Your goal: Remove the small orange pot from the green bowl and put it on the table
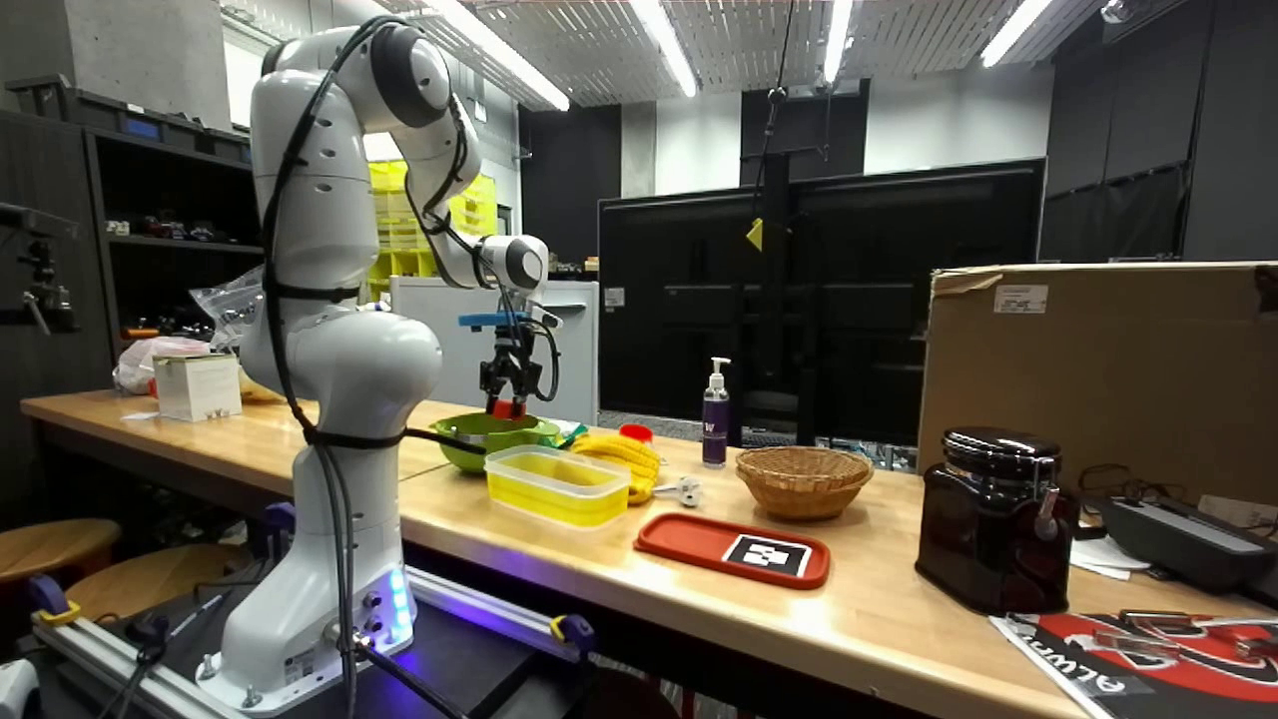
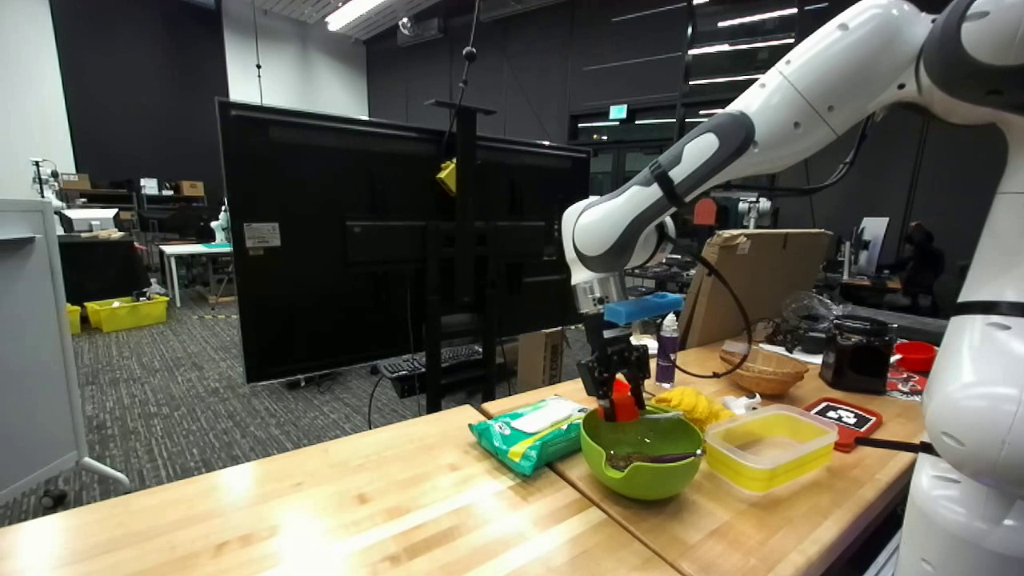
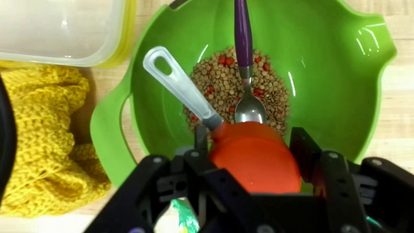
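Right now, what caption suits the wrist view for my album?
Pincer gripping an orange pot over a lime-green bowl; a purple-handled spoon rests on brown lentils inside.

ceiling strips (image 1: 664, 47) bright; table (image 2: 360, 496) glare; green bowl (image 3: 333, 81) glints

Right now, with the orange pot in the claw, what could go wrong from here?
The claw could lose its grip and drop the small orange pot into the green bowl, perhaps scattering the grains there. The pot's pale handle juts out near the purple-handled spoon and might knock it. The wipes packet and yellow container sit beside the bowl, so a set-down too close could land on one.
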Available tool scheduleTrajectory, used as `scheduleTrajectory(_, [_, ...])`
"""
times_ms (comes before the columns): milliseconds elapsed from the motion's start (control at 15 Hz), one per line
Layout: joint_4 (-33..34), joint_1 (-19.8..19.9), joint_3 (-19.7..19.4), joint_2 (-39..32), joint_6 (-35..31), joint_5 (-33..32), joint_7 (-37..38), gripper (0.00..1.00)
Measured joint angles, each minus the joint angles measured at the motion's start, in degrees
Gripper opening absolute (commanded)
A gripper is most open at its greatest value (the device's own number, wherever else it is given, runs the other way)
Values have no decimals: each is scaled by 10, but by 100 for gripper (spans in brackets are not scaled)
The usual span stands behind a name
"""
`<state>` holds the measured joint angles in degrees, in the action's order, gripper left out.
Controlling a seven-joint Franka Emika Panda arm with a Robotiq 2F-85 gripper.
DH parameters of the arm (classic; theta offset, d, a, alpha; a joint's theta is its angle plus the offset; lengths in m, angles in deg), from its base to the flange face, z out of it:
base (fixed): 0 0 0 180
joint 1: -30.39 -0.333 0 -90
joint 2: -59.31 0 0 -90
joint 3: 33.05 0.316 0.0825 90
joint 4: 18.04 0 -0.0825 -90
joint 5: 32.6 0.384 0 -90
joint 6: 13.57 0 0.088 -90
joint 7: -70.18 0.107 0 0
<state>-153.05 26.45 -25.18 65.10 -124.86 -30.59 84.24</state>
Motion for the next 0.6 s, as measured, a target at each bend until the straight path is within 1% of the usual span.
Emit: scheduleTrajectory(600, [43,0,0,38,60,-14,23,38])
